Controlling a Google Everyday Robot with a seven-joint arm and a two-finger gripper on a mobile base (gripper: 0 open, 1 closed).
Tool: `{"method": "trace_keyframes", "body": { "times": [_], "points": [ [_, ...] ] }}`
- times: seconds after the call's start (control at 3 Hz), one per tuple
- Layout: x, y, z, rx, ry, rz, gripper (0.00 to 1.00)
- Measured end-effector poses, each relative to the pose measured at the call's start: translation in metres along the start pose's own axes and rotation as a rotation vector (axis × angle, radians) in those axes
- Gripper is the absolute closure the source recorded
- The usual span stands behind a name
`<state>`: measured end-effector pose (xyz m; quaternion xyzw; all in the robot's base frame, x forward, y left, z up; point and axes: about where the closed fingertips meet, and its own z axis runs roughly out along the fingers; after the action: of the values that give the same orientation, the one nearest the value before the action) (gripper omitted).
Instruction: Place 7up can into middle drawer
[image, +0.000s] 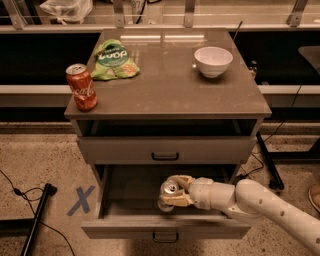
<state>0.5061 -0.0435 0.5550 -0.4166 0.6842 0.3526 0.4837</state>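
The middle drawer (165, 227) is pulled open at the bottom of the cabinet, with a small dark handle on its front. The 7up can (168, 194), pale with a shiny silver top and pull tab, stands inside the open drawer near its front middle. My gripper (171, 194) reaches in from the right on a white arm, and its tan fingers (178, 201) are closed around the can. I cannot tell whether the can rests on the drawer floor or hangs just above it.
A red Coca-Cola can (81, 87) stands at the cabinet top's left front corner. A green chip bag (114, 60) lies behind it and a white bowl (213, 60) sits at the back right. The upper drawer front (165, 150) is shut. A black stand (35, 217) lies on the floor at left.
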Motion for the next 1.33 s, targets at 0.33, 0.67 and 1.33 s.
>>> {"method": "trace_keyframes", "body": {
  "times": [0.33,0.67,1.33],
  "points": [
    [0.029,-0.017,0.021,-0.003,0.022,0.003,1.0],
    [0.049,-0.027,0.038,-0.016,0.048,0.027,0.81],
    [0.065,-0.035,0.046,-0.006,-0.029,-0.01,0.34]
  ]
}}
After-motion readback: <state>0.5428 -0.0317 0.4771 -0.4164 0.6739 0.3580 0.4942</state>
